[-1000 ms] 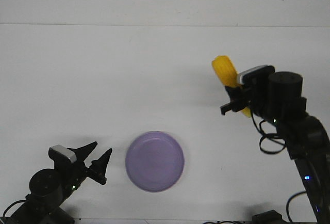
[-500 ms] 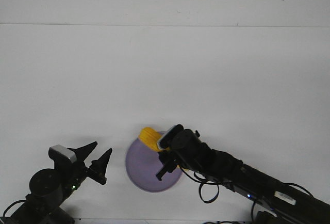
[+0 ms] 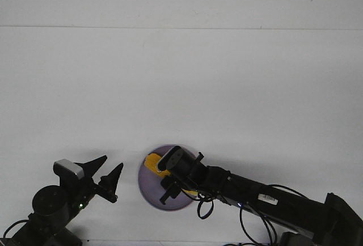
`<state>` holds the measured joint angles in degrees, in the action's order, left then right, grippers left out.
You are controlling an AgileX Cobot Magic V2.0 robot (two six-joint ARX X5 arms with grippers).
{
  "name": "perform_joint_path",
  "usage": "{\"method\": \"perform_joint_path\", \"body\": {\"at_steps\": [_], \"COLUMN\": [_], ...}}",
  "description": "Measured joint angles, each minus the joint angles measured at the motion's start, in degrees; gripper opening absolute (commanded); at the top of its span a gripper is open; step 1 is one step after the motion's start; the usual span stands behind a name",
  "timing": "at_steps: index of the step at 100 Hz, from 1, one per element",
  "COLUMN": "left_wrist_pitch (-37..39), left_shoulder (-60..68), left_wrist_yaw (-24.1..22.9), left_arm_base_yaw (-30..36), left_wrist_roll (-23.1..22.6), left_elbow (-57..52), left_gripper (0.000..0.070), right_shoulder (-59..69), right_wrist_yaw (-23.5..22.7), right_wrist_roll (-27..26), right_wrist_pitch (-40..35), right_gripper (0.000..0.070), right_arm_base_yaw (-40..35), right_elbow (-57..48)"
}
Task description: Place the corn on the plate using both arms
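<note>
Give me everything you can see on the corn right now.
Only part of the corn shows: a yellow-orange rounded end over the back-left of the purple plate, within its rim. The rest is hidden under the right end effector, which stretches across the plate and covers it. A yellow sliver shows beneath the arm too. Whether it rests on the plate or is held just above it, and whether the fingers are clamped on it, cannot be told. The left end effector is well clear.

No readable text anywhere; a small white label (image 3: 269, 199) on the black right robot arm (image 3: 272, 203) is too small to make out.
</note>
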<state>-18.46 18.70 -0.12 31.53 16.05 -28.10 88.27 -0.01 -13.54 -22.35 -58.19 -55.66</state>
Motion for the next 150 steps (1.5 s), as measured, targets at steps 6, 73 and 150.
{"method": "perform_joint_path", "body": {"at_steps": [6, 73, 150], "left_wrist_pitch": [0.00, 1.27, 2.99], "left_shoulder": [0.00, -0.13, -0.39], "left_wrist_yaw": [0.02, 0.00, -0.15], "left_arm_base_yaw": [0.00, 0.00, 0.00], "left_wrist_roll": [0.00, 0.00, -0.24], "left_elbow": [0.00, 0.00, 0.00], "left_gripper": [0.0383, 0.0382, 0.0016], "right_shoulder": [0.00, -39.26, -53.31], "right_wrist_yaw": [0.00, 17.44, 24.11], "right_wrist_roll": [-0.02, 8.55, 11.67], "right_wrist_pitch": [0.07, -7.30, -14.25], "right_gripper": [0.0570, 0.0563, 0.0017], "right_arm_base_yaw": [0.00, 1.31, 1.81], "right_elbow": [0.00, -1.75, 7.06]}}
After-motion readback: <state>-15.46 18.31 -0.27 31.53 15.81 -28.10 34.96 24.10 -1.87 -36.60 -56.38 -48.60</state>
